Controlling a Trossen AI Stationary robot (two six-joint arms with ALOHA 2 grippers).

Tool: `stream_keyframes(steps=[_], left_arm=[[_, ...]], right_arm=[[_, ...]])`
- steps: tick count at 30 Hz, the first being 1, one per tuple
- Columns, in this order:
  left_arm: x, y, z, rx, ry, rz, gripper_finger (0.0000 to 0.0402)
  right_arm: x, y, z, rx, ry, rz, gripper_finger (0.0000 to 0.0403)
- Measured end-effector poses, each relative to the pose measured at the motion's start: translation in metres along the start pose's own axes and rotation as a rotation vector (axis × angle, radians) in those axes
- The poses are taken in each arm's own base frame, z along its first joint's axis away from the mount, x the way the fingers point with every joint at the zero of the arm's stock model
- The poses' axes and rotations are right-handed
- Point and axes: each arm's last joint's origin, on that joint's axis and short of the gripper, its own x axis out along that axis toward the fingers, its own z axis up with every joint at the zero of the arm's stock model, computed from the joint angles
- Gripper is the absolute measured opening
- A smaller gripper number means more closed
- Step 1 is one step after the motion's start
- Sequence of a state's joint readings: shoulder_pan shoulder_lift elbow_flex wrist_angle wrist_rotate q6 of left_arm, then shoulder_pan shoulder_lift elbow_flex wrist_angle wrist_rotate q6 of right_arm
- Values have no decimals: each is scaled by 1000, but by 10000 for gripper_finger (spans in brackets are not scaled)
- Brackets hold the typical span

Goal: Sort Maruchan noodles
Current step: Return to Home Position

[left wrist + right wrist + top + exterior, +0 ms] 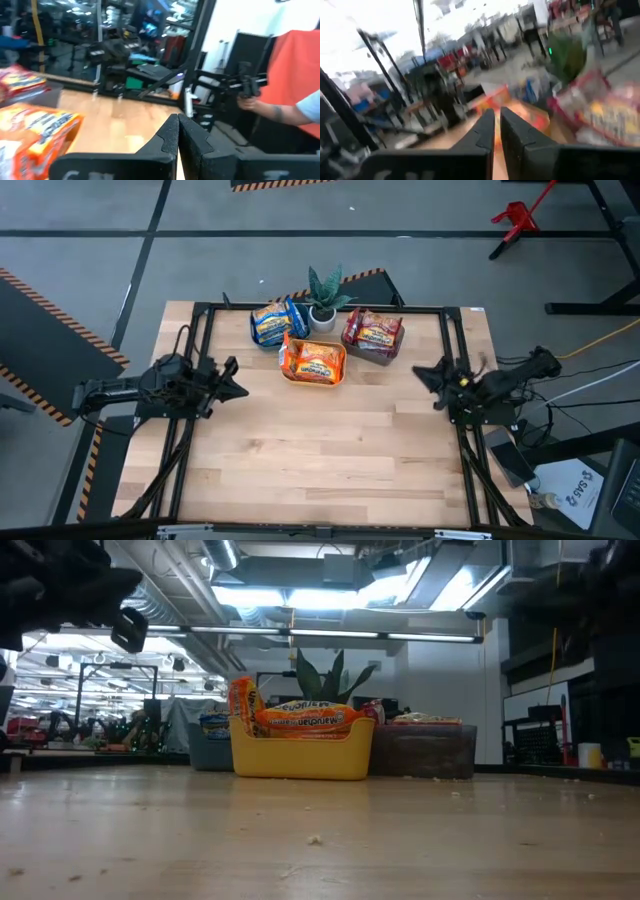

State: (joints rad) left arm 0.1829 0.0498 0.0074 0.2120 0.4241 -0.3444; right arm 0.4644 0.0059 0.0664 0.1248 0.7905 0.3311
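**High view.** Maruchan noodles [314, 363] all binned at the far middle of the table [320, 460]: orange packets [318, 366] in the yellow bin [312, 383], blue-and-yellow packets [272, 323] in the blue bin [301, 313], red packets [374, 332] in the grey bin [372, 357]. Potted plant [324, 298] just behind. At the table's left side the left gripper [238, 389], at its right side the right gripper [420, 372], both well apart from the bins and carrying nothing.

**Low view.** Yellow bin nearest, orange packets heaped above its rim, one standing on edge. Blue and grey bins behind, to either side.

**Left wrist view.** Fingers [170, 137] pressed together, nothing between. A person's hand [248, 103] beyond the table.

**Right wrist view.** Fingers [485, 132] drawn close, only a slit between them, empty. Packets beyond blurred.

**Handling, as judged.** Probably light, with slick crinkly film over a brittle noodle block. Best pinched across the flat faces near a short edge, gently, to avoid slipping or cracking. Sorting apparently complete.
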Motion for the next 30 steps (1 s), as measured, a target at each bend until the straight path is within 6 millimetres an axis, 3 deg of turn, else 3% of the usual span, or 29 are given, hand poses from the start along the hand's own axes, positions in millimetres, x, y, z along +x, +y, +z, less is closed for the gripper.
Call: stream_keyframes(steps=[3, 6, 11, 15, 20, 30], left_arm=[[0, 2, -3, 1, 17, 49, 0], [0, 4, -6, 9, 45, 85, 0], [0, 1, -7, 74, 71, -15, 0], [-1, -4, -8, 16, 130, -202, 0], [-2, -7, -9, -2, 164, -292, 0], [-1, -5, -9, 2, 142, -233, 0]], right_arm=[[1, -6, -20, 15, 44, -12, 17], [1, -7, -25, -43, 83, -29, 17], [1, -2, -27, -232, 145, 149, 8], [1, 0, -28, -242, 168, 225, 4], [0, 1, -29, -233, 189, 281, 6], [0, 2, -30, -235, 194, 292, 3]])
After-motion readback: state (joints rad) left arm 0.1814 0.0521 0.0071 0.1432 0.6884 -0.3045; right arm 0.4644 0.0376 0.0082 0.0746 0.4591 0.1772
